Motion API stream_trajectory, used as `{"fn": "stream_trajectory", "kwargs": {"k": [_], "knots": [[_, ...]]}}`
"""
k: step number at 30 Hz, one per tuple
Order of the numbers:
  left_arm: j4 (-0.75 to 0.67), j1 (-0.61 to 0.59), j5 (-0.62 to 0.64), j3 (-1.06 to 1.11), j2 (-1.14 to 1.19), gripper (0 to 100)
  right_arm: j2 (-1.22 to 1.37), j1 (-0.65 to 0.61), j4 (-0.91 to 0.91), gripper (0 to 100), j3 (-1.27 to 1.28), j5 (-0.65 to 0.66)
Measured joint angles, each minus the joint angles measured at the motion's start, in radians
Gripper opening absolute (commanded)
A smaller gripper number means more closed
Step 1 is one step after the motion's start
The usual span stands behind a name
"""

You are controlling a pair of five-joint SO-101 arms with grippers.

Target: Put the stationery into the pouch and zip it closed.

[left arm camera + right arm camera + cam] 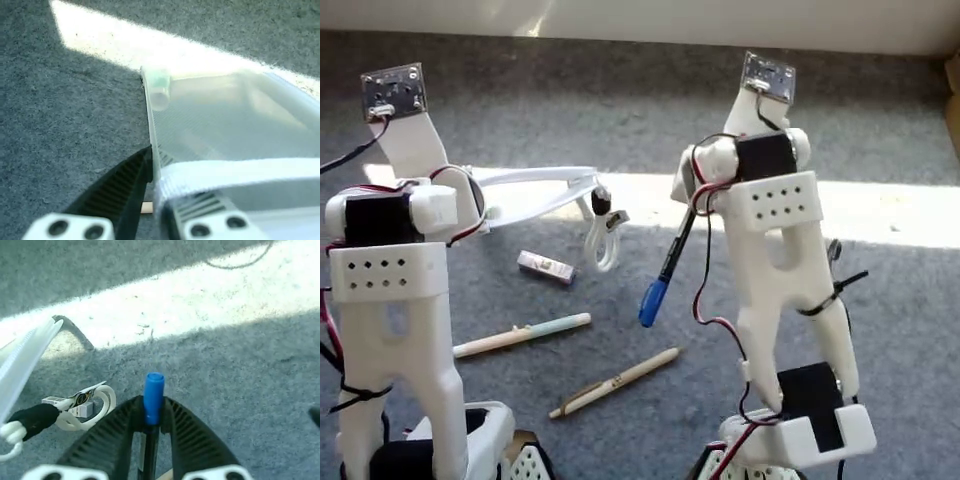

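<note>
Currently, the right jaws pinch the blue-capped pen [154, 392], cap protruding past their tips, near the pouch [225, 120]; the left jaws clamp the pouch's edge.

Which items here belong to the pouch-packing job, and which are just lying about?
Job:
pouch, in left gripper
blue-capped pen, in right gripper
small block, likely an eraser
pale pen
beige pen

Lying about:
thin cable on grey mat

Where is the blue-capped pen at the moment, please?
In the high view the blue-capped pen hangs mid-table in the right gripper, cap down, right of the pull ring on the pouch.
</note>
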Motion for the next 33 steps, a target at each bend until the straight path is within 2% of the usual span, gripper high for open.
{"fn": "stream_trajectory", "kwargs": {"k": [6, 10, 21, 27, 33], "knots": [[0.0, 0.043, 0.0, -0.04, 0.003, 1, -0.155, 0.0, 0.026, 0.4, 0.006, 0.058], [0.025, 0.094, 0.002, -0.117, 0.003, 1, -0.292, -0.002, -0.005, 0.4, 0.103, 0.095], [0.032, 0.221, 0.003, -0.226, 0.06, 1, -0.796, -0.023, -0.321, 0.4, 0.486, 0.193], [0.109, 0.227, 0.003, -0.333, 0.183, 1, -1.02, -0.029, -0.497, 0.4, 0.655, 0.21], [0.222, 0.227, 0.003, -0.529, 0.331, 1, -1.1, -0.031, -0.603, 0.4, 0.704, 0.21]]}}
